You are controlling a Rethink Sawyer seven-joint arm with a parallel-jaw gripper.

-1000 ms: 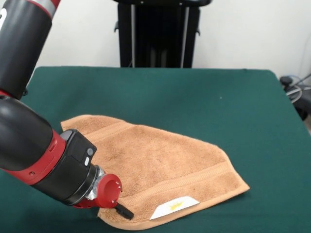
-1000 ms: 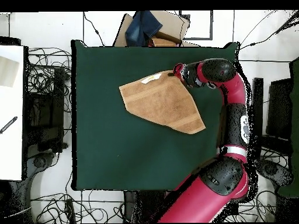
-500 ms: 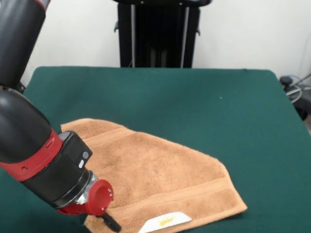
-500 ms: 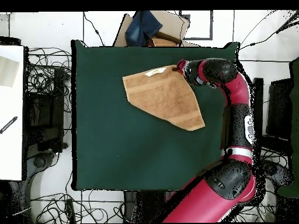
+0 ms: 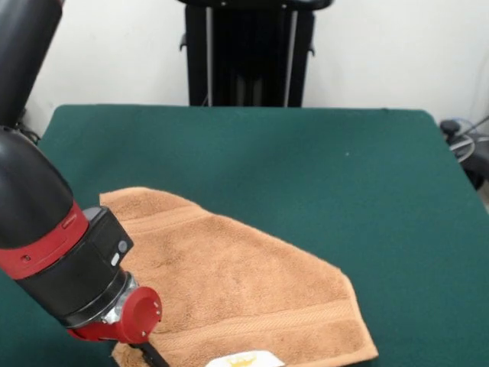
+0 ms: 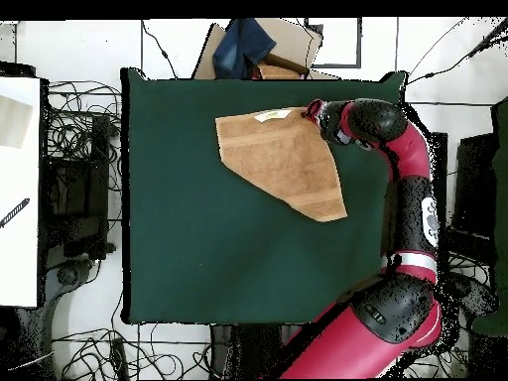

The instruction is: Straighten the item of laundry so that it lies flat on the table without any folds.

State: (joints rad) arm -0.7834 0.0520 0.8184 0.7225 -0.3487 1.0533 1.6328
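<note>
We judge the main risk to be dragging the towel [image 5: 244, 294] off the tabletop [image 5: 321, 160]: its labelled end already lies near the edge, so a longer pull could spill it over. The gripper [image 5: 149, 353] sits at that corner; it is clamped on the towel. The towel looks triangular, seemingly one corner folded under.

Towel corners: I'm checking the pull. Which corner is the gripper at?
The gripper is at the towel corner beside the white label; the other corners lie free.
</note>
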